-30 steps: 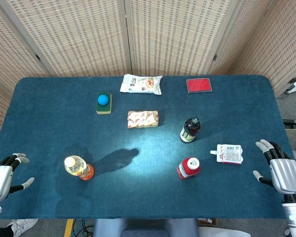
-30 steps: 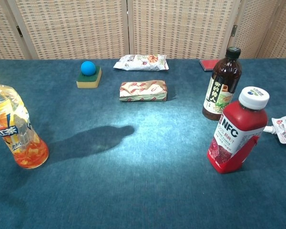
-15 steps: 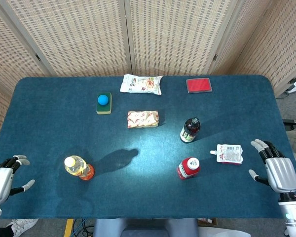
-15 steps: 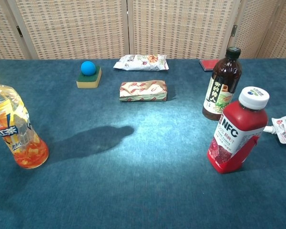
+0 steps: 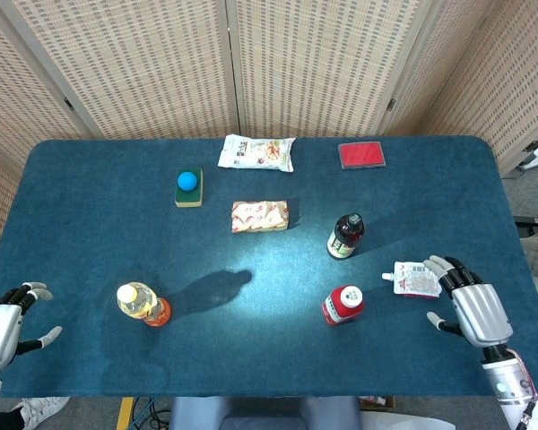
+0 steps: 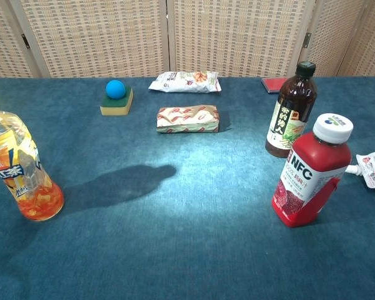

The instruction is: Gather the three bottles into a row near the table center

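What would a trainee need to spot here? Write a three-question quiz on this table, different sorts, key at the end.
1. True or false: the red juice bottle is lying on its side.
2. Which bottle stands nearest the left hand? A) dark bottle B) orange tea bottle C) red juice bottle
3. Fill in: the blue ball sits on a ____.

Key:
1. False; it stands upright.
2. B.
3. Sponge.
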`<state>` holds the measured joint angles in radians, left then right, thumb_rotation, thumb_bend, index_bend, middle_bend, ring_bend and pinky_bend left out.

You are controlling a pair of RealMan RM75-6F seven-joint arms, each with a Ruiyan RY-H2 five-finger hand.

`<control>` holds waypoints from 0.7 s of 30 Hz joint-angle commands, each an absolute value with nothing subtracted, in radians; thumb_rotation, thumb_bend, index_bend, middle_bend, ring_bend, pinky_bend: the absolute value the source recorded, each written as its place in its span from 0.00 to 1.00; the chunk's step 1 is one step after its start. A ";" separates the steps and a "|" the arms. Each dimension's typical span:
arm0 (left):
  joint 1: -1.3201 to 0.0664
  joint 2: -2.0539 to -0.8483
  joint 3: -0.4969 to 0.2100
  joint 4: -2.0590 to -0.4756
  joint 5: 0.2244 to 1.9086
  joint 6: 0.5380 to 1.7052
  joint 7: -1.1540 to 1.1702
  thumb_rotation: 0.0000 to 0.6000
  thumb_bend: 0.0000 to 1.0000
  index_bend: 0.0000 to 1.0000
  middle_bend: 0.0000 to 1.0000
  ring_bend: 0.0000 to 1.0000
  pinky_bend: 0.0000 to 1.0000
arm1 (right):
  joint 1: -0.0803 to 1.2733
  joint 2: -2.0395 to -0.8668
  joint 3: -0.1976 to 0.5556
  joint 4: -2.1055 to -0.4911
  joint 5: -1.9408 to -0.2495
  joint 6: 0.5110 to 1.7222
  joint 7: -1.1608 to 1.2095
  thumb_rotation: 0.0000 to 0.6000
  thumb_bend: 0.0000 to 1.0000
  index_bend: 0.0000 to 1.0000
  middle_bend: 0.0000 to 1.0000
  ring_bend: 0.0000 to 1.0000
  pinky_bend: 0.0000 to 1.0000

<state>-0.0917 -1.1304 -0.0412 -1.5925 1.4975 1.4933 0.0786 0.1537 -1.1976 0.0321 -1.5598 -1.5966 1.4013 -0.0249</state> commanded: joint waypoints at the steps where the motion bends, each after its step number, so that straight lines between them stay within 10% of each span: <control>1: -0.093 -1.131 -0.040 -1.593 1.497 1.489 0.082 1.00 0.06 0.41 0.32 0.34 0.54 | 0.167 -1.211 0.032 -1.558 -1.603 1.388 -0.022 1.00 0.13 0.18 0.18 0.13 0.37; 21: -0.092 -1.112 -0.044 -1.609 1.488 1.486 0.057 1.00 0.06 0.41 0.32 0.34 0.54 | 0.299 -1.379 0.027 -1.470 -1.681 1.310 0.160 1.00 0.05 0.17 0.16 0.13 0.36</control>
